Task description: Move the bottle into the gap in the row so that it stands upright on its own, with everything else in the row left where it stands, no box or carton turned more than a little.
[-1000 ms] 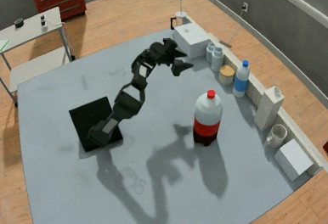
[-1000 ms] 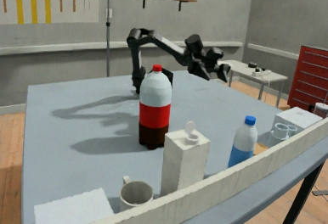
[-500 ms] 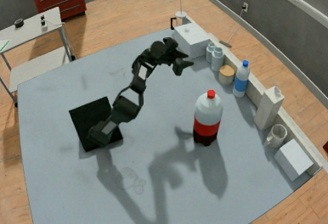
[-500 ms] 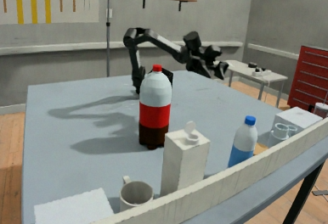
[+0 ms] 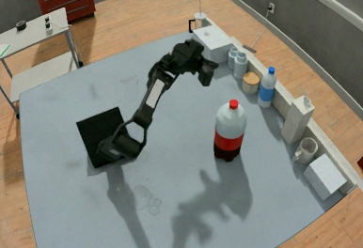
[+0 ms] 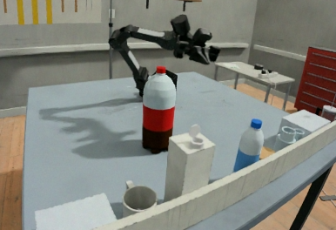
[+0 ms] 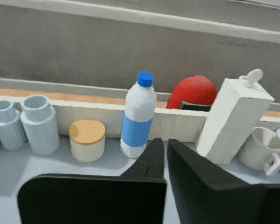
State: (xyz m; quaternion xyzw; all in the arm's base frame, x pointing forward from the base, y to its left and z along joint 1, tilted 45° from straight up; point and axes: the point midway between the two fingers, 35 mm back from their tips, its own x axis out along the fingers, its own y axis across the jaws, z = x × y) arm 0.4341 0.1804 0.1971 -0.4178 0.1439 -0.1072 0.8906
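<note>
A large soda bottle (image 5: 229, 131) with a red cap and red label stands upright on the grey table, apart from the row; it also shows in the exterior view (image 6: 159, 110). My gripper (image 5: 207, 74) is shut and empty, high above the table left of the row and well away from the soda bottle. In the wrist view its fingertips (image 7: 163, 145) meet and point at the row. The row along the low wall holds a small blue-labelled bottle (image 7: 138, 116) and a white carton (image 7: 232, 121), with a space (image 7: 181, 137) between them.
The row also holds a white box (image 5: 213, 42), two white cylinders (image 5: 237, 61), an orange-lidded jar (image 5: 250, 82), a mug (image 5: 306, 150) and another white box (image 5: 324, 176). A low off-white wall (image 5: 282, 93) backs the row. A black base plate (image 5: 101, 135) holds the arm.
</note>
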